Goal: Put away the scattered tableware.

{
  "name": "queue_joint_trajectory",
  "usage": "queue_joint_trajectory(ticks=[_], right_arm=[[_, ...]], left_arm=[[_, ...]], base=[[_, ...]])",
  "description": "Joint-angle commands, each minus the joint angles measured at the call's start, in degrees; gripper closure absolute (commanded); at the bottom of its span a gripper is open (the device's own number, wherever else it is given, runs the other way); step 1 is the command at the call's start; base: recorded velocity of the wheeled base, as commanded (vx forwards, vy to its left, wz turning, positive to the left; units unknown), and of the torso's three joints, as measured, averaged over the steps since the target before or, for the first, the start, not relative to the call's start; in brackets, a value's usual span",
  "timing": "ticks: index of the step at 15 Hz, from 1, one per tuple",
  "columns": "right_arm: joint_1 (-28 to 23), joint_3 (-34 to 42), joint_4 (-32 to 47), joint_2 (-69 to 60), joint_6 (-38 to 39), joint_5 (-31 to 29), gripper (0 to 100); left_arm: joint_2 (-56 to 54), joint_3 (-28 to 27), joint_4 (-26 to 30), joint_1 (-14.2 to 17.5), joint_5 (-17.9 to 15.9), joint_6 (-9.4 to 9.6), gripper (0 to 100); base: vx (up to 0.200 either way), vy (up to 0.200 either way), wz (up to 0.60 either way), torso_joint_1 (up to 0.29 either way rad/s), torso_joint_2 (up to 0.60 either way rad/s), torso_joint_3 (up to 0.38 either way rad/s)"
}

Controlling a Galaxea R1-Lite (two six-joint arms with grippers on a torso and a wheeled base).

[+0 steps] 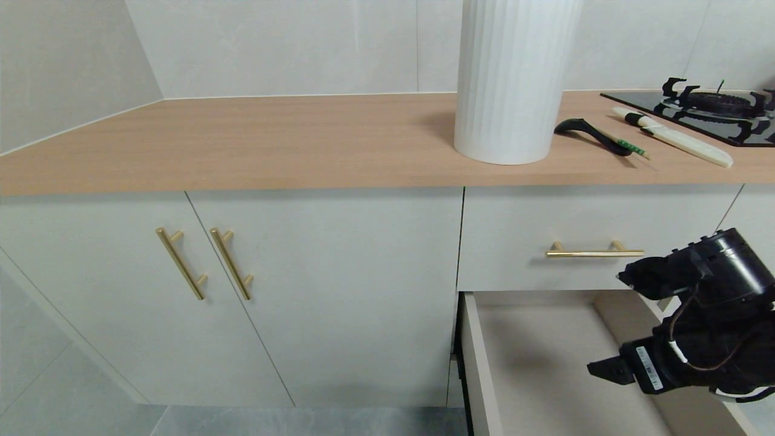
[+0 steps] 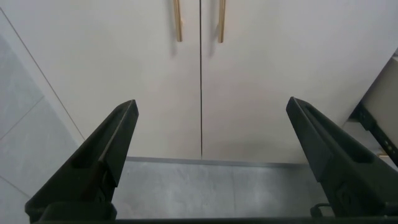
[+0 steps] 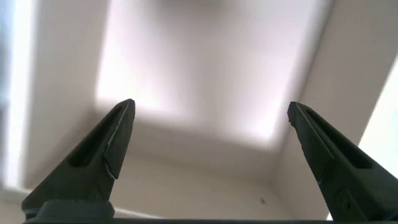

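On the wooden counter [image 1: 272, 139], at the right, lie a black spoon [image 1: 582, 129], a thin stick with a green striped end [image 1: 629, 147] and a white knife with a black band [image 1: 678, 138]. Below them the lower drawer [image 1: 481, 369] stands pulled out with nothing visible inside. My right gripper [image 1: 617, 324] hovers over the drawer's right side, open and holding nothing. In the right wrist view its fingers [image 3: 109, 149] frame the drawer's bare floor [image 3: 186, 68]. My left gripper [image 2: 211, 106] is open and empty, low in front of the double cabinet doors [image 2: 200, 81].
A tall white ribbed container [image 1: 511, 79] stands on the counter left of the utensils. A black gas hob [image 1: 708, 109] occupies the far right corner. The shut upper drawer has a gold handle [image 1: 593, 252]. Two gold handles [image 1: 206, 263] mark the cabinet doors; grey floor lies below.
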Motion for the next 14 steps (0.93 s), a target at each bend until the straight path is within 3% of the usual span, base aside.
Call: queue_joint_trajectory(ticks=[1,8,14], right_arm=[[0.03,-0.42,-0.53,-7.11,0.85,0.21,0],[0.03,-0.51,-0.79,-15.02,-2.05,-0.49,0],[-0.23,-0.51,-0.79,-15.29,-2.14,-0.58,0]], left_arm=[[0.07,0.0,-0.02,0.05,0.04,-0.03,0],[0.07,0.0,-0.02,0.05,0.04,-0.03,0],[0.07,0.0,-0.02,0.05,0.04,-0.03,0]], base=[[0.0,0.0,0.0,0.0,0.0,0.0],[0.0,0.0,0.0,0.0,0.0,0.0],[0.0,0.0,0.0,0.091,-0.33,-0.277]])
